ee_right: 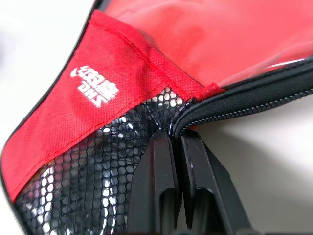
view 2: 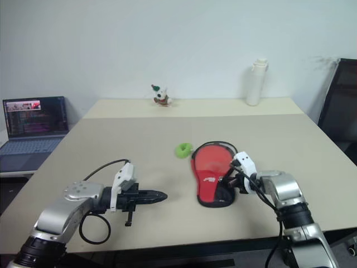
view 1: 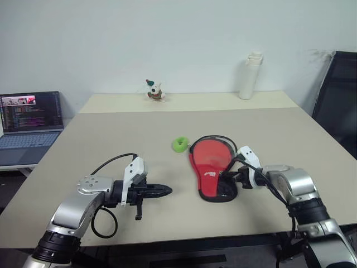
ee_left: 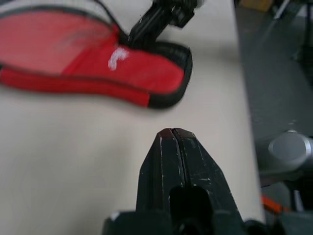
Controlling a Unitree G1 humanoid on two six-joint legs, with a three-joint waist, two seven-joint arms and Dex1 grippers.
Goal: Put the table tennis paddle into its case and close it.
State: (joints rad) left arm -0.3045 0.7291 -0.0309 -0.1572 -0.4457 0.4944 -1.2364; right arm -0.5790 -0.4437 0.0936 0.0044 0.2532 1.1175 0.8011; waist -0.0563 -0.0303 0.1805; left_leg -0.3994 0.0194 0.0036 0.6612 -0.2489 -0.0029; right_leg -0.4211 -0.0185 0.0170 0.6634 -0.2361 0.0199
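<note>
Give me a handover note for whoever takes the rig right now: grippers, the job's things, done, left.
Left gripper: shut, empty, hovering over the beige table, apart from the case.
Right gripper: shut at the zipper rim of the paddle-shaped red fabric case, at its narrow near end; whether it pinches the rim is unclear.
Case lies open mid-table, red lining up, beside a small green ring.
Paddle: red surface shows inside; can't confirm.
Left: verify paddle, zip shut.

The case (ee_right: 122,98) runs off the right wrist view's edges; the paddle inside stays hidden.
</note>
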